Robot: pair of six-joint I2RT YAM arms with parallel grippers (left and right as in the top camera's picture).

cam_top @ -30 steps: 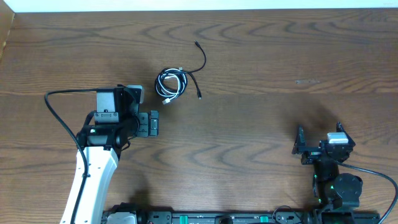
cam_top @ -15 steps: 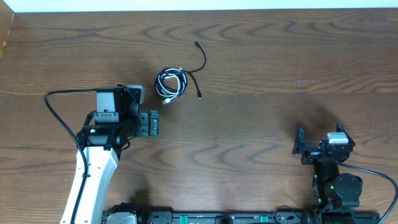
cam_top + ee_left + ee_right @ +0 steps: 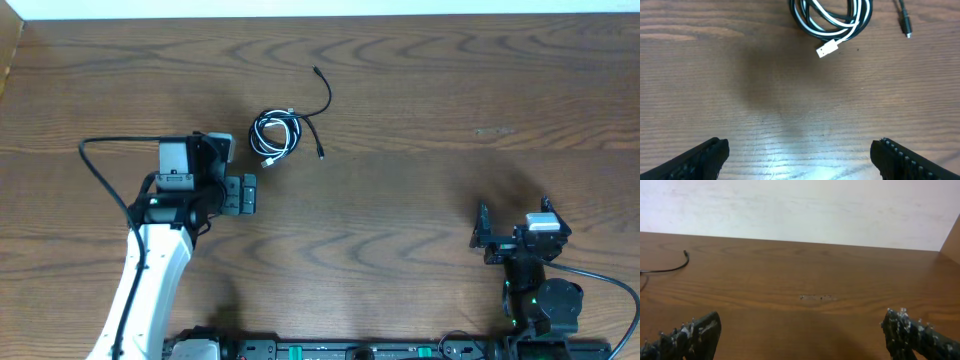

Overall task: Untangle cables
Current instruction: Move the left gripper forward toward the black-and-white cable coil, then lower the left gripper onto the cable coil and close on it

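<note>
Two cables (image 3: 277, 135), one black, one white, lie coiled together at one o'clock from the left gripper (image 3: 238, 195), jaws spread wide; the right gripper (image 3: 483, 238), well apart, gapes too.

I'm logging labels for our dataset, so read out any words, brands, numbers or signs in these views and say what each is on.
None: no word, number or sign is readable in any view.
The cables and the white plug show no markings.
Any label on the left arm's grey block is too small to read.
The pale scuff on the table is not writing.
</note>
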